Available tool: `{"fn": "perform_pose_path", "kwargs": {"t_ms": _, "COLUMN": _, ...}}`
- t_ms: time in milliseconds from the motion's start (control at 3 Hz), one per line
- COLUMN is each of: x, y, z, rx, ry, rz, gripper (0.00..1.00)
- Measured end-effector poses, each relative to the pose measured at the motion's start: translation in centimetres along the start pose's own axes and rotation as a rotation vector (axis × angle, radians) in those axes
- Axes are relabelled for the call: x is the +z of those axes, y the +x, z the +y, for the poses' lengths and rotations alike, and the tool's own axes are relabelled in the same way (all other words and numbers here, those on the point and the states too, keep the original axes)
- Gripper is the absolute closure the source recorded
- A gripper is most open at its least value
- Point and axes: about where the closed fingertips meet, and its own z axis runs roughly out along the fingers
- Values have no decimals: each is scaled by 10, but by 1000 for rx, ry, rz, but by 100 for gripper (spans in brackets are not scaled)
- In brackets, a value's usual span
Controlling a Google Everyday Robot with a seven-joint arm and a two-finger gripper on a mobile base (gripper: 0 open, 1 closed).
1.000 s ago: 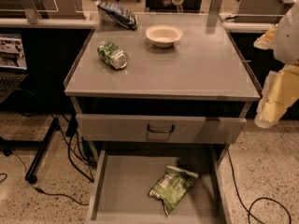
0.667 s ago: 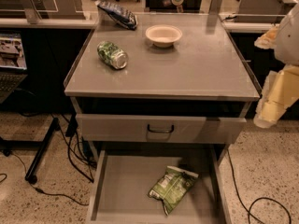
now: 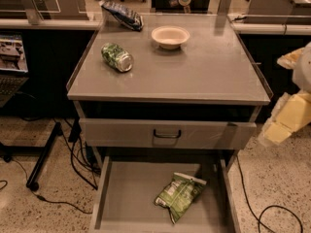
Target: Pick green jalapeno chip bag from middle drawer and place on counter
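The green jalapeno chip bag (image 3: 180, 196) lies flat in the pulled-out middle drawer (image 3: 121, 203), right of its centre and near the front. The counter (image 3: 204, 76) is the grey top of the cabinet above it. My gripper (image 3: 278, 130) hangs at the right edge of the view, beside the cabinet's right side, higher than the closed drawer front, well up and to the right of the bag. It holds nothing that I can see.
On the counter lie a green drink can (image 3: 117, 57) on its side at the left, a white bowl (image 3: 170, 36) at the back middle and a dark blue chip bag (image 3: 122, 14) at the back left. A closed drawer front with a dark loop handle (image 3: 166, 134) sits above the open drawer. Cables run on the floor.
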Motion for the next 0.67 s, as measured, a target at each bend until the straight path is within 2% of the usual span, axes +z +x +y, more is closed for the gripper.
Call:
{"fn": "perform_pose_path", "kwargs": {"t_ms": 333, "x": 24, "y": 20, "z": 6, "rx": 65, "ry": -14, "rz": 12, "gripper": 0}}
{"fn": "perform_pose_path", "kwargs": {"t_ms": 667, "x": 54, "y": 42, "z": 16, "rx": 111, "ry": -62, "rz": 48, "gripper": 0}}
